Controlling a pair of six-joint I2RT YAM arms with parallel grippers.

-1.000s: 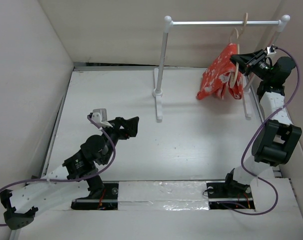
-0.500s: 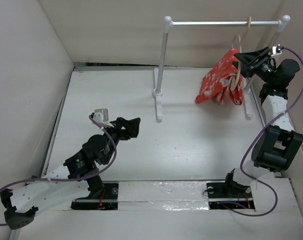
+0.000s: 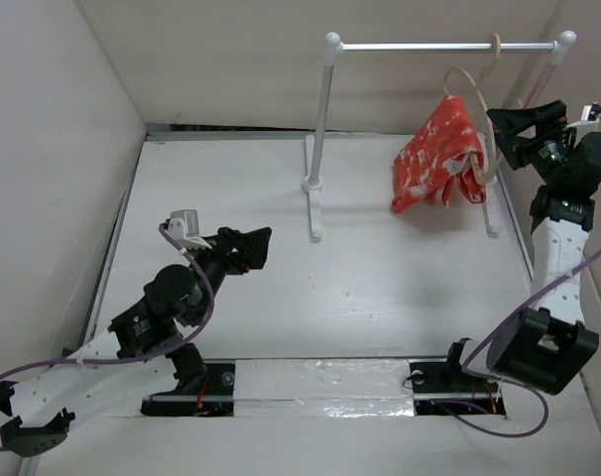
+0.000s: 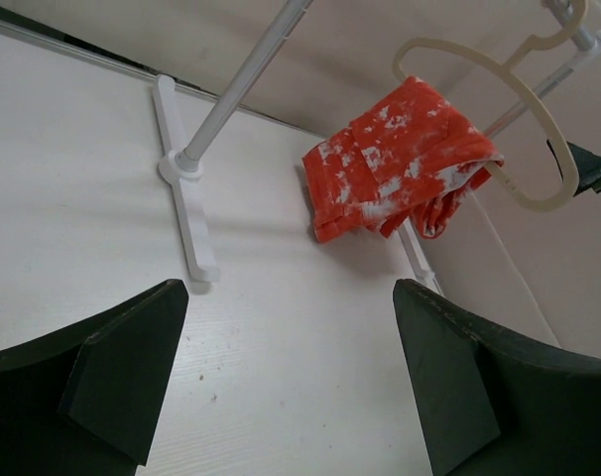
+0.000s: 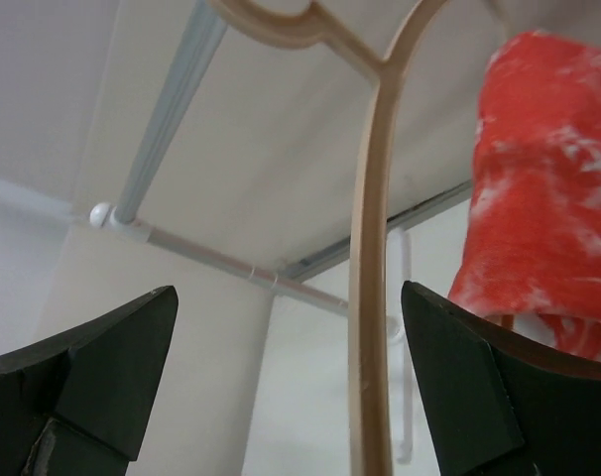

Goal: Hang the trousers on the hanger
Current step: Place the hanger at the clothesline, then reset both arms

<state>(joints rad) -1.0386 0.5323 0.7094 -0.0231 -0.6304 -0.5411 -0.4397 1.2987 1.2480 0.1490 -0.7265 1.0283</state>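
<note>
Hanging looks done

Trousers point(image 3: 434, 159) drape over the hanger point(image 3: 482, 119), which hooks on the rail point(image 3: 439, 45) at upper right. The right gripper point(image 3: 499, 134) is just beside the hanger, jaws wide, holding nothing. The left gripper point(image 3: 264, 248), at lower left, is likewise wide and empty. Little seems left to do.

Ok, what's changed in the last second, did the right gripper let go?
Yes. The right gripper opened, releasing the hanger, and its arm drew back to the right. The hanger now hangs by its hook on the rail, with the trousers draped over it. The left gripper stayed open; the rail has not moved.
</note>
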